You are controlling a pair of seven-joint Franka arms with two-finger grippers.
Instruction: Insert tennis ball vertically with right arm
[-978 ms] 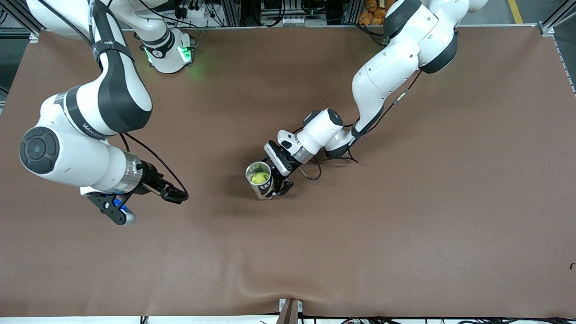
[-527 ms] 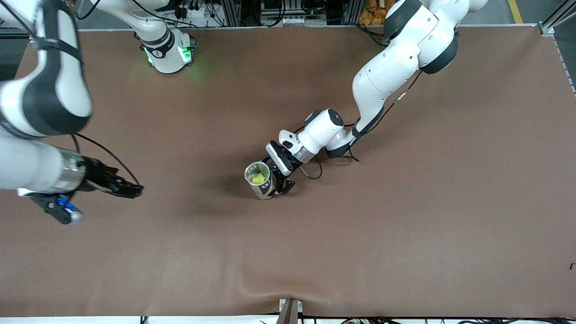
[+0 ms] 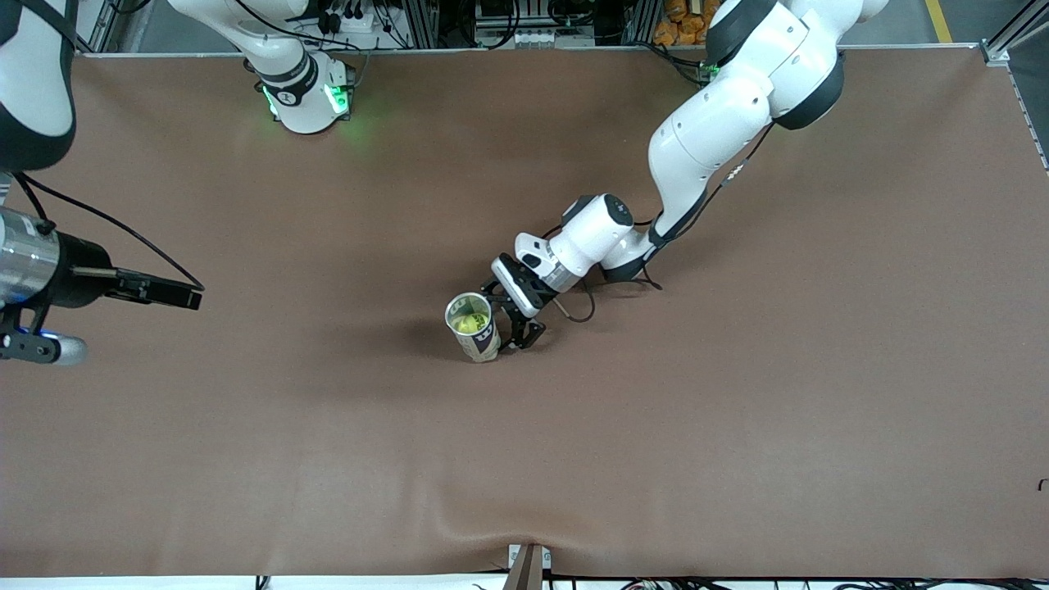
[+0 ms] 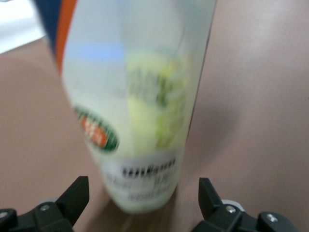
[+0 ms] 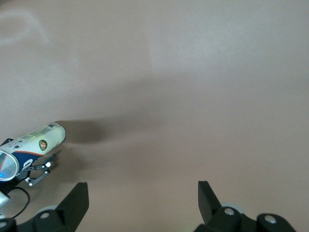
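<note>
Robotics lab, brown-covered table (image 3: 737, 426), aluminium framing and cabling (image 3: 508, 24)

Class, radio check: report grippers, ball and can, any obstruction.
Left gripper open, fingers either side of upright can. Tennis ball inside can. Right gripper open, empty, over bare table. No obstruction seen.

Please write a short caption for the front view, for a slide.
Tennis ball inside upright can; open left hand beside it.

High front camera, two wrist cameras
</note>
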